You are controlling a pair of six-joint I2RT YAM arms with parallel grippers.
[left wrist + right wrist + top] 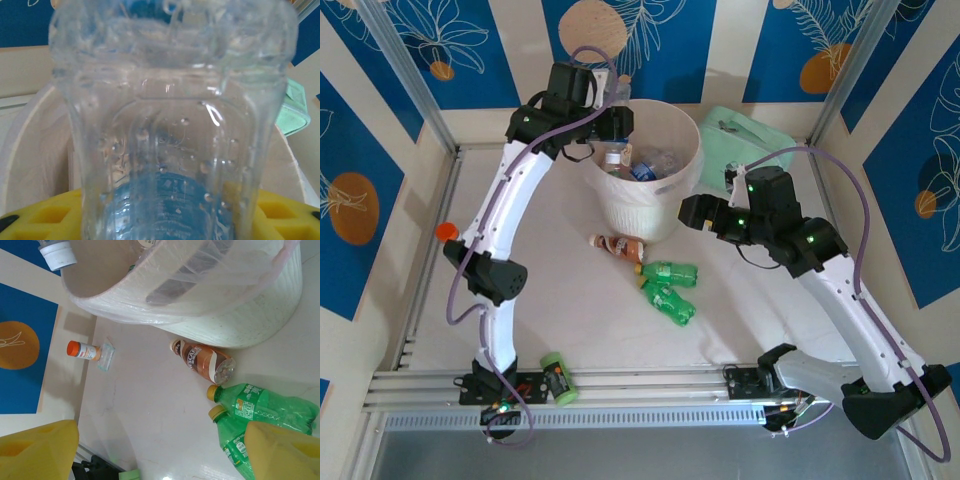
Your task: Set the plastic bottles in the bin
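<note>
- A clear blue-labelled plastic bottle [170, 150] hangs over the left rim of the round cream plastic bin [660, 215], narrowing its mouth.
- Just before the bin: one brownish bottle [618, 246], two green yellow-capped bottles [670, 272].
- Front-left of the bin, the white table [570, 310] lies bare.

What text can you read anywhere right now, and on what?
"NESCAFE", only roughly legible: on the brown label of the brown bottle lying beside the bin.
Two green bottles: the orange-and-white label print is too small to read.
Clear bottle held over the bin: the blue label is blurred.
Light-green can: the black label is too small to read.
</note>
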